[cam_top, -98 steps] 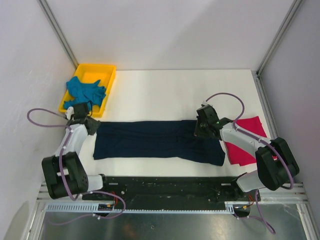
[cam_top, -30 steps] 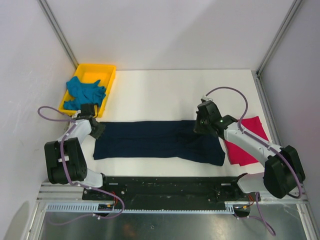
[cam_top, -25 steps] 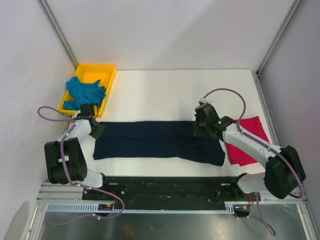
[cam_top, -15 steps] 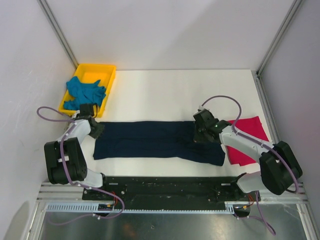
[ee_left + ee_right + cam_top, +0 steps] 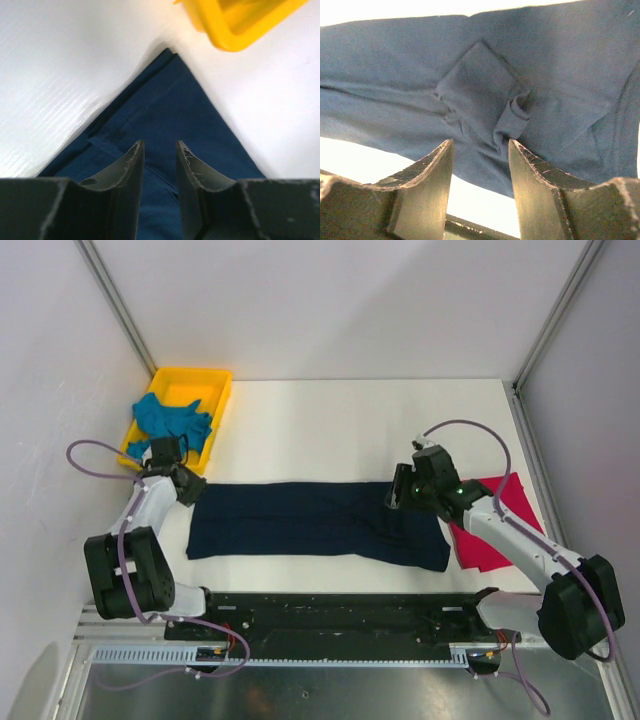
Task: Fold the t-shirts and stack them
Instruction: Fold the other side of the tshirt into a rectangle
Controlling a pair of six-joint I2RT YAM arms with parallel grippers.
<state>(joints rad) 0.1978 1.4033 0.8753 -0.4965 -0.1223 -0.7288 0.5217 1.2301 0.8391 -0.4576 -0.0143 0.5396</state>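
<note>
The dark navy t-shirt (image 5: 315, 522) lies flat on the white table as a long folded band. My left gripper (image 5: 188, 487) is open and empty over its far left corner (image 5: 172, 105). My right gripper (image 5: 398, 495) is open and empty over the shirt's right part, above a small bunched fold (image 5: 512, 112). The crimson-pink t-shirt (image 5: 497, 522) lies folded at the right, partly under the right arm. The teal t-shirt (image 5: 170, 422) lies bunched in the yellow tray (image 5: 212, 390).
The yellow tray's corner (image 5: 235, 22) shows just beyond the navy shirt's corner in the left wrist view. Grey walls close in both sides. The black rail with the arm bases (image 5: 330, 612) runs along the near edge.
My right gripper has swung a little right and lifted over the shirt's right part. My left gripper has shifted slightly toward the far left corner. The navy shirt lies as before.
</note>
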